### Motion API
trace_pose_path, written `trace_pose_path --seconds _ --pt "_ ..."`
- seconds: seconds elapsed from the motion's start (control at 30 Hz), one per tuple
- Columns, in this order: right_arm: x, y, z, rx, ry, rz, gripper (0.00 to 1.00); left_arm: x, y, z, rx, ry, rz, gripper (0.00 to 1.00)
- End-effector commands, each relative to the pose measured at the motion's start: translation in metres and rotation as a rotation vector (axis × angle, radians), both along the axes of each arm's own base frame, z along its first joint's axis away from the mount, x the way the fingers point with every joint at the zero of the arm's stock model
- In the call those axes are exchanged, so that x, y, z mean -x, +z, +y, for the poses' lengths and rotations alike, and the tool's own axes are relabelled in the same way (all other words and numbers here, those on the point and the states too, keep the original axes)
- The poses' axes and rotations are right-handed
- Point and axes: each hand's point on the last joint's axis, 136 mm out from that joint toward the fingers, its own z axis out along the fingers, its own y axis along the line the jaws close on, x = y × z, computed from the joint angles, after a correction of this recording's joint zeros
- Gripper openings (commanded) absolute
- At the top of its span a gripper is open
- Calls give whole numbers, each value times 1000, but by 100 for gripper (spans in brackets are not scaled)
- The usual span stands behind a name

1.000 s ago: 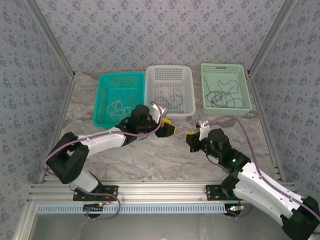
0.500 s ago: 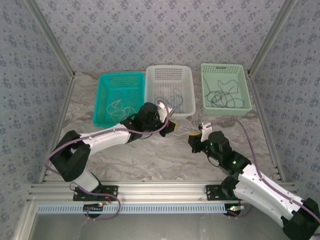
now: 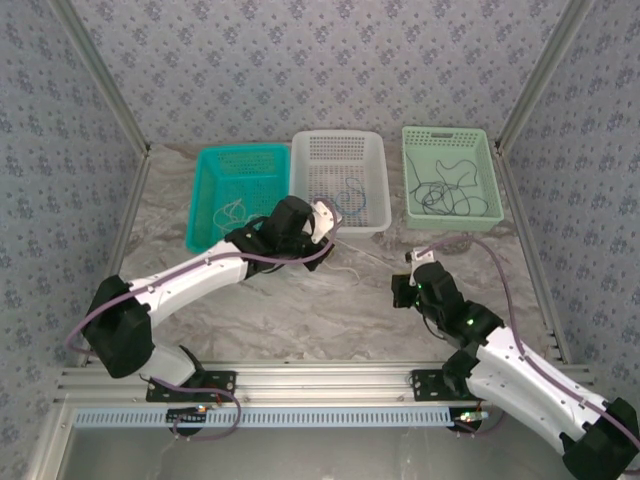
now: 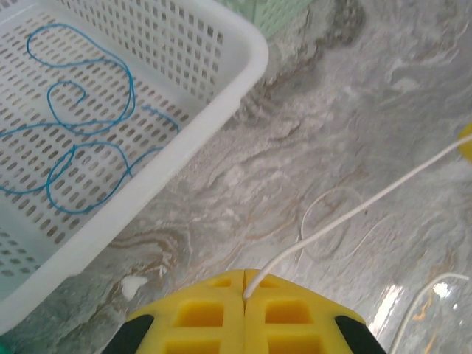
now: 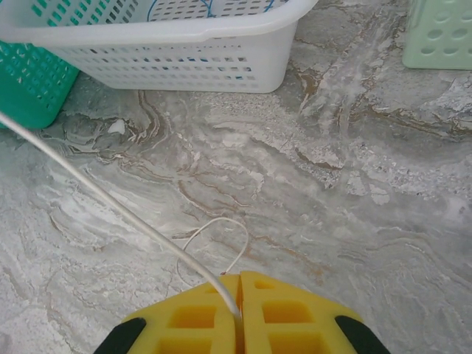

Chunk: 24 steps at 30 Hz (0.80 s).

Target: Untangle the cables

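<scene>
One cream cable (image 4: 354, 214) between left gripper (image 4: 244, 285) and right gripper (image 5: 240, 286)

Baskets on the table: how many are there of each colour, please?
Teal basket: 1
White basket: 1
Pale green basket: 1
Total: 3

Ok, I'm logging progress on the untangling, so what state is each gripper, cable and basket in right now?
left gripper: shut on the cream cable
right gripper: shut on the cream cable
cream cable: stretched between the two grippers
blue cable: loose loops inside the white basket
black cable: loose inside the green basket
teal basket: holds pale loops
</scene>
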Motion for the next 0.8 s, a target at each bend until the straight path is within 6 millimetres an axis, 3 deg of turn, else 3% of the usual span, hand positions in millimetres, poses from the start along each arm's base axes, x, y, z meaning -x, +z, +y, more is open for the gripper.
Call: trace_pose_path --seconds 0.0,0.43,0.53,0.6,0.63,0.67,0.77 --pt "-5 7 -7 30 -38 3 9 2 15 14 -77 -26 -69 2" --pt "-19 37 31 60 127 34 3 17 8 16 -167 -114 -116 12" --pt "-22 44 41 65 172 48 1 7 13 22 -180 -50 -155 24" --pt "-24 50 45 78 197 49 0 -9 22 37 -195 79 -211 23" --pt "-25 52 46 85 206 50 0 -17 28 46 -196 150 -241 32" --pt "-26 55 48 93 213 52 0 -25 35 57 -186 243 -267 48" --pt "-30 64 53 102 231 50 0 -27 55 74 -92 369 -285 69"
